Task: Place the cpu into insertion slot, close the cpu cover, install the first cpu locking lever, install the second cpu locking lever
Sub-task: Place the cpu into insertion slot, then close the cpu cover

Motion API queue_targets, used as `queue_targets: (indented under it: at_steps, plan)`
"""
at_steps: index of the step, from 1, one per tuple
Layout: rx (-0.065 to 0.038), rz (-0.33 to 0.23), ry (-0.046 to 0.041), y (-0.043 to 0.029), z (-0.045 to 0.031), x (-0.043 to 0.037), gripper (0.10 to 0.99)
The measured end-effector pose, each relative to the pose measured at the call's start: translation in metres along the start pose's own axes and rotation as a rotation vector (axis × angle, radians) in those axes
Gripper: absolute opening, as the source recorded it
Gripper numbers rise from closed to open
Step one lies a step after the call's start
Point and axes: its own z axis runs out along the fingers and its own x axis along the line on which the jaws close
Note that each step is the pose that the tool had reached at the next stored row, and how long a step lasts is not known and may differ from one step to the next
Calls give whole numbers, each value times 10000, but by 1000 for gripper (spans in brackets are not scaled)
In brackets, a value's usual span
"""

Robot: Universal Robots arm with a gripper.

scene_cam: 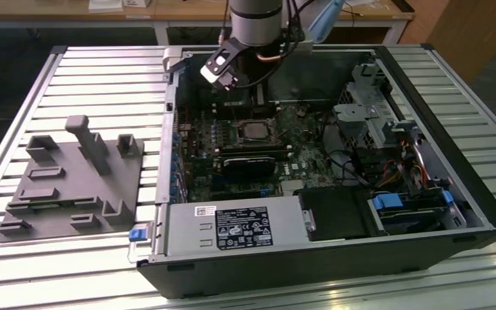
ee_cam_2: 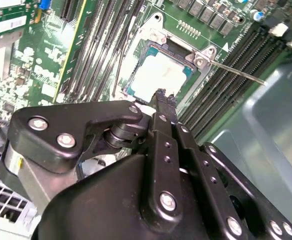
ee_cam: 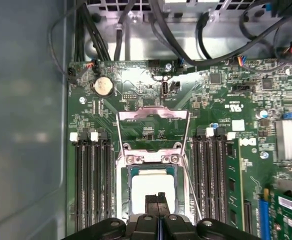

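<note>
One cpu [ee_cam_2: 158, 77] in one insertion slot [ee_cam_2: 168, 51]

A ribbed, pale metal surface [scene_cam: 75, 71] catches soft light; behind it stands a wooden bench [scene_cam: 188, 11] on white legs over a dark floor [scene_cam: 59, 35].

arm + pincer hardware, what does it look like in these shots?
Arm: silver-grey cylinder, dark cables running alongside. Pincer: matte black linkage plates studded with silver screw heads, tapering to two slim black fingers.
</note>
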Motion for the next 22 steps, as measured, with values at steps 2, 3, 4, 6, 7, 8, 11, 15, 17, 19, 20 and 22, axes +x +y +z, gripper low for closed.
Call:
queue_targets:
  at_steps: [2, 3, 4, 6, 7, 8, 11, 15, 17, 19, 20, 22]
  plan:
    - [-4, 1, 1, 3, -36, 0, 106]
    - [-6, 1, 2, 5, -56, 0, 106]
    - [-8, 1, 0, 7, -76, 0, 106]
    - [-19, 1, -3, 10, -112, 1, 106]
    - [-25, 1, -4, 11, -129, 1, 106]
    - [-31, 0, -6, 13, -142, 1, 106]
    - [-40, 0, -15, 15, -173, 1, 106]
    - [-43, -1, -18, 19, -211, 1, 106]
    - [-44, -1, -20, 20, -220, 1, 106]
    - [-44, -1, -24, 20, -221, 1, 106]
    - [-44, -2, -27, 20, -221, 1, 106]
    - [-44, 0, -27, 20, -222, 1, 106]
